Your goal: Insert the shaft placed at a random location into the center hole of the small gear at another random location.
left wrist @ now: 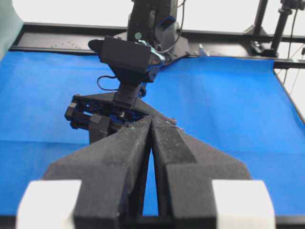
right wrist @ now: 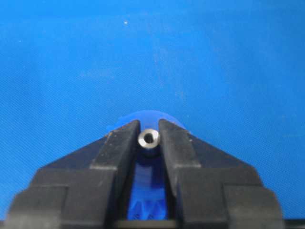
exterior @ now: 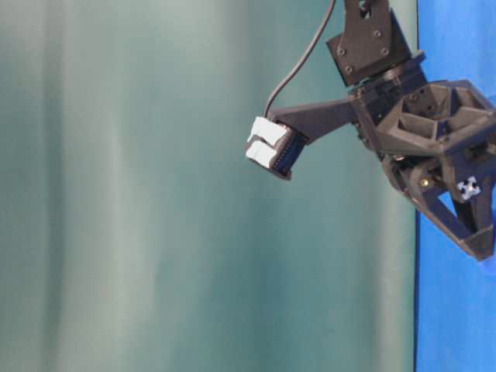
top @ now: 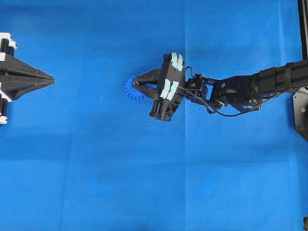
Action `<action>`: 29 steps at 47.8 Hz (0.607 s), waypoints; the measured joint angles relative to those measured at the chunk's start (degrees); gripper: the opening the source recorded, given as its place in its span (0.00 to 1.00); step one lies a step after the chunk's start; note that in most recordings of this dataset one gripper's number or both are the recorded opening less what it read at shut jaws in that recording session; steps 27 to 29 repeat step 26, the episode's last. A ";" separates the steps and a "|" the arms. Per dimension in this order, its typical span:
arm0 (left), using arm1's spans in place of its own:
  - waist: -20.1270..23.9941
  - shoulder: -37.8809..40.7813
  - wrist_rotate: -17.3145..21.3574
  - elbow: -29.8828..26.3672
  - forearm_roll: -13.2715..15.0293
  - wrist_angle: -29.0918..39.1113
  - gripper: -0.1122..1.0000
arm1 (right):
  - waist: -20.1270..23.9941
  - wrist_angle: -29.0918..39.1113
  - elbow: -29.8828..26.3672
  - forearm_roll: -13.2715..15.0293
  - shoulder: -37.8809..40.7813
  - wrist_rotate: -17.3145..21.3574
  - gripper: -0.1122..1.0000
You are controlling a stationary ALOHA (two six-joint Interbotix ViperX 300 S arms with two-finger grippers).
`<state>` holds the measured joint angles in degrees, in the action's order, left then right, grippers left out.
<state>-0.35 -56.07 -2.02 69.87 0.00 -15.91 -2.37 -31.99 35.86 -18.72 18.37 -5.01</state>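
The small blue gear (top: 130,89) lies flat on the blue mat. My right gripper (top: 135,85) reaches over it from the right, shut on the shaft. In the right wrist view the shaft (right wrist: 148,138) stands on end between the fingertips (right wrist: 125,138), its shiny round end facing the camera. It is right over the middle of the gear (right wrist: 149,205). The center hole is hidden under the shaft and fingers. My left gripper (top: 50,79) is shut and empty at the far left, pointing toward the gear; it also shows in the left wrist view (left wrist: 151,120).
The blue mat (top: 144,183) covers the table. The right arm (top: 240,91) stretches in from the right edge. A black frame rail (left wrist: 228,36) runs along the far side in the left wrist view. The table-level view shows the right wrist (exterior: 434,139) before a green curtain.
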 measured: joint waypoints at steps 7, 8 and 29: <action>0.09 0.00 -0.18 0.00 0.00 0.00 0.10 | 0.09 1.32 -0.18 0.09 -0.62 0.09 0.60; 0.00 0.00 -0.18 0.00 0.00 0.00 0.10 | 0.09 1.67 -0.18 0.00 -0.88 0.09 0.67; 0.00 0.00 -0.26 0.00 0.00 0.00 0.10 | 0.35 3.25 1.41 0.09 -9.76 -2.46 0.77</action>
